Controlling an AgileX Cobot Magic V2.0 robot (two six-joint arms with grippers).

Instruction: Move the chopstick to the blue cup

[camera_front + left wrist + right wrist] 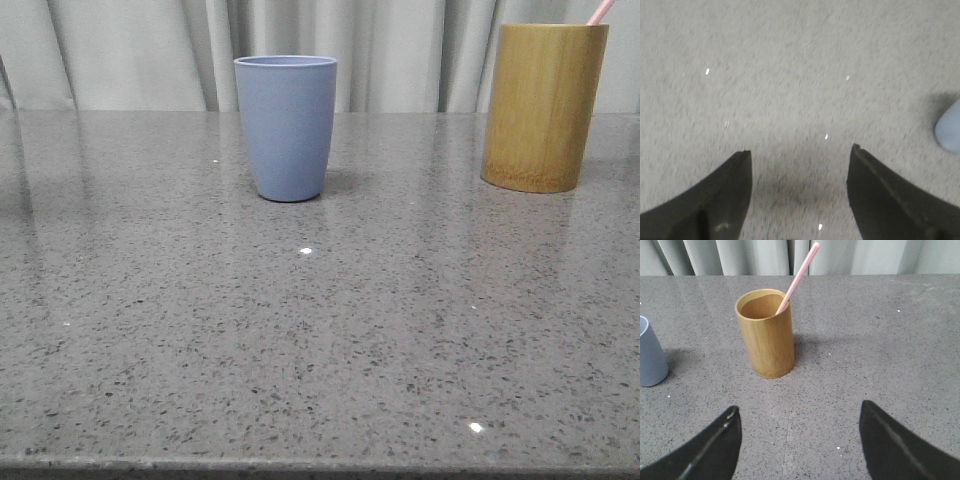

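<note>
A pale pink chopstick (799,276) leans in the yellow-brown bamboo holder (766,333); in the front view only its tip (601,11) shows above the holder (543,105) at the far right. The grey-blue cup (287,127) stands upright at the table's middle back; its side shows in the right wrist view (650,356) and in the left wrist view (949,126). My right gripper (797,412) is open and empty, well short of the holder. My left gripper (800,152) is open and empty over bare table, the cup off to one side. Neither gripper shows in the front view.
The grey speckled stone table (320,330) runs to a front edge at the bottom of the front view. Pale curtains (150,50) hang behind the table's far edge.
</note>
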